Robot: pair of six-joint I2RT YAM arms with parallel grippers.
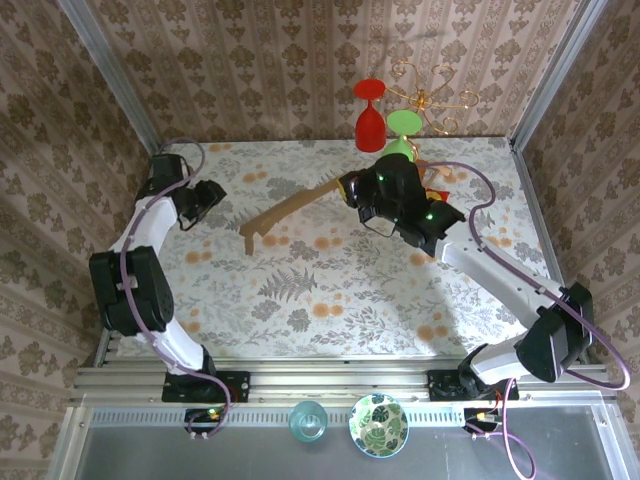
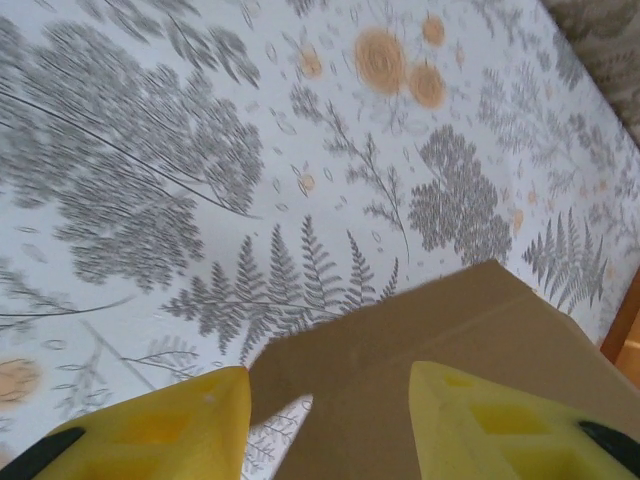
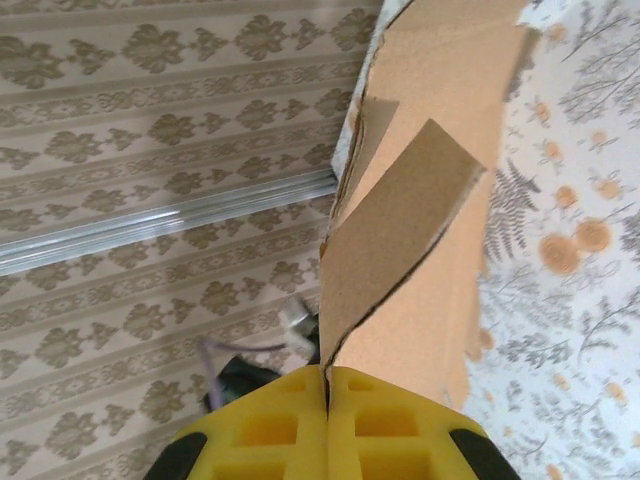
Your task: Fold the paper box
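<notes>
From above, the right gripper (image 1: 352, 188) holds the paper box (image 1: 290, 208) tilted up from the table (image 1: 300, 300), probably to free its flaps. At the left wrist, the left gripper (image 2: 330, 385) has its 2 fingers apart, a box corner just ahead. At the right wrist, the fingers clamp the box's edge.

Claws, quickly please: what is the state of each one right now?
Left claw: open, holding nothing.
Right claw: closed, gripping the paper box.
</notes>
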